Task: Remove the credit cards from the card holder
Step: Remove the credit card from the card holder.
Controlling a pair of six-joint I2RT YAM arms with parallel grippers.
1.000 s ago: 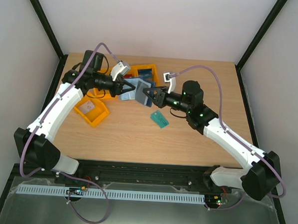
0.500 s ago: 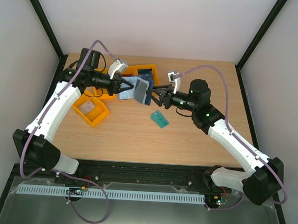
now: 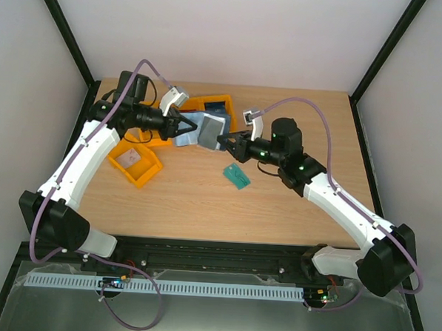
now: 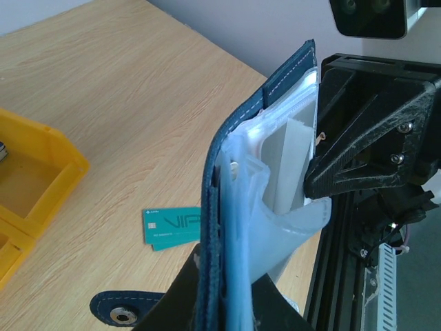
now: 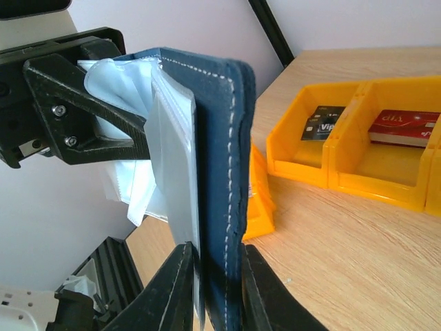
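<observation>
Location: card holder (image 5: 220,138) is held off the table (image 3: 293,206) between both grippers, near the orange bins (image 5: 344,172).
Left gripper (image 3: 186,126): jaws narrow, pinching the navy cover.
Right gripper (image 3: 221,141): jaws narrow, clamping a cover edge and one sleeve.
Handling: likely light; covers semi-stiff; clear sleeves (image 4: 275,227) limp and slippery.
Grasp point: exposed edge of the pale card (image 4: 293,155).

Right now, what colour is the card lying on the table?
Teal; the card shows best in the left wrist view.
</observation>
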